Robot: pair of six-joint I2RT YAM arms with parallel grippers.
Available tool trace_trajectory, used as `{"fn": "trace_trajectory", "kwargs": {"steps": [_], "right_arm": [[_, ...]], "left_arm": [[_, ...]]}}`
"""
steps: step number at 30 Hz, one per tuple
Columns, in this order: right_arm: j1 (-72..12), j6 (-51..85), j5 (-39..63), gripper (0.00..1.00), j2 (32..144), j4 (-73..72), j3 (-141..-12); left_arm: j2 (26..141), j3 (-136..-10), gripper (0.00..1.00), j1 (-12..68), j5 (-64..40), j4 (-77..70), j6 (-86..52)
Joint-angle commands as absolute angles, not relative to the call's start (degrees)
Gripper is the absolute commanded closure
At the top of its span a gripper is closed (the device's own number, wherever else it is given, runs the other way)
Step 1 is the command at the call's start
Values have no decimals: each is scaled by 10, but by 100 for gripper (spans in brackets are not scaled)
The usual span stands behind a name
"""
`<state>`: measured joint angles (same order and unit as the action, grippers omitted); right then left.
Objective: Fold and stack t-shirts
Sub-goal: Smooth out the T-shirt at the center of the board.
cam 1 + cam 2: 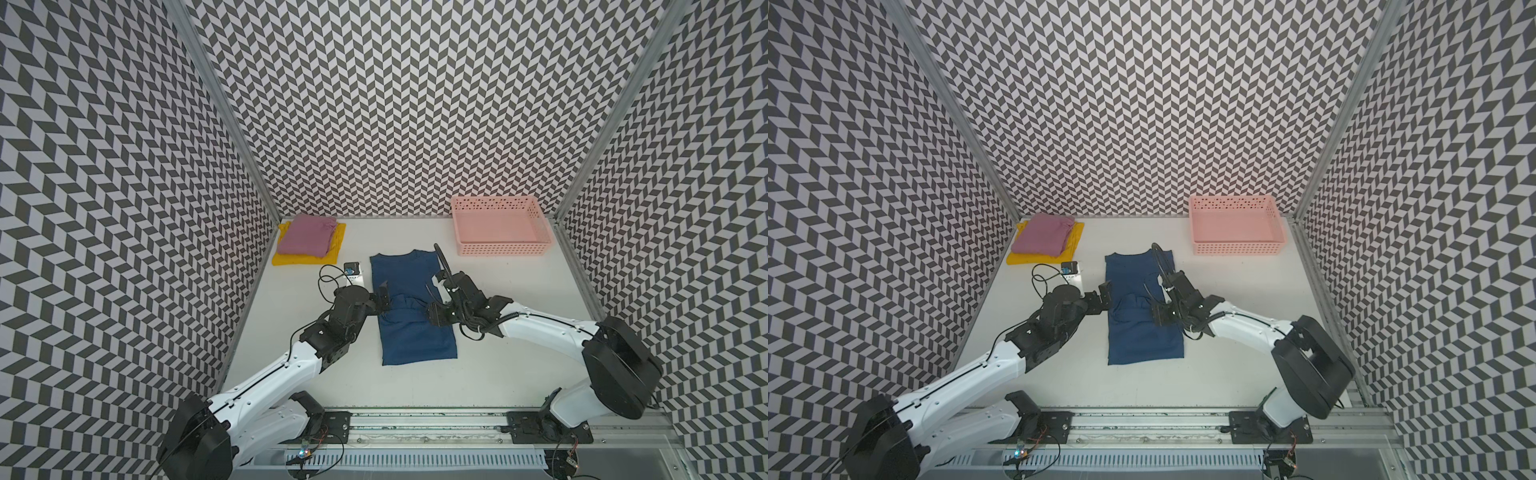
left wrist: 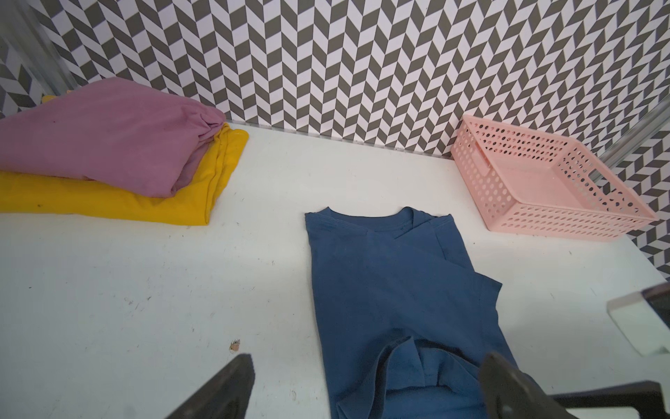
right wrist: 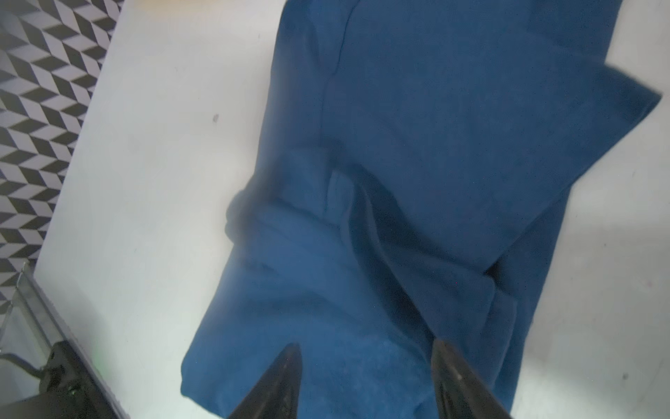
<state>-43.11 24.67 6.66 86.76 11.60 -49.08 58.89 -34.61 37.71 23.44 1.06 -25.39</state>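
Yellow shirt (image 1: pixel 303 258): folded flat at the tabletop's (image 1: pixel 519 340) far left corner, at the bottom of the stack.
Mauve shirt (image 1: pixel 306 235): folded and lying on the yellow shirt, covering most of it. Yellow shows along the stack's near and right sides.
Left gripper (image 1: pixel 385 298): at the left edge of the navy shirt (image 1: pixel 415 336), about halfway along it. Its jaws are spread wide and grip nothing. In the left wrist view one finger is over bare tabletop and the other over blue cloth. Whether either touches the cloth cannot be told.
Navy shirt: in the middle of the tabletop, well apart from the stack. It lies as a long narrow strip with the sleeves folded in, the collar toward the far edge and the hem toward the near edge. The cloth is bunched and rumpled mid-length, between the two grippers.
Right gripper (image 3: pixel 366 342): low over the navy shirt's right side, level with the bunch. Its jaws are partly apart with loose cloth showing between the tips and nothing pinched.
Basket (image 1: pixel 503 248): pink, perforated, upright at the far right corner. Its whole floor is in plain sight.
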Motion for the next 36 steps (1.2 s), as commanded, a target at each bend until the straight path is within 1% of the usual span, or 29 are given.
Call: {"fn": "trace_trajectory", "kwargs": {"steps": [1, 4, 16, 36], "right_arm": [[-442, 255, 84, 41, 830, 88, -464], [-443, 261, 92, 41, 824, 76, -446], [-444, 271, 122, 42, 874, 20, -436], [-449, 268, 143, 42, 928, -1, -454]], "left_arm": [[600, -363, 1, 375, 223, 8, -256], [606, -363, 1, 375, 222, 7, -255], [611, -363, 2, 373, 226, 10, -251], [600, -364, 1, 368, 235, 24, -249]]}}
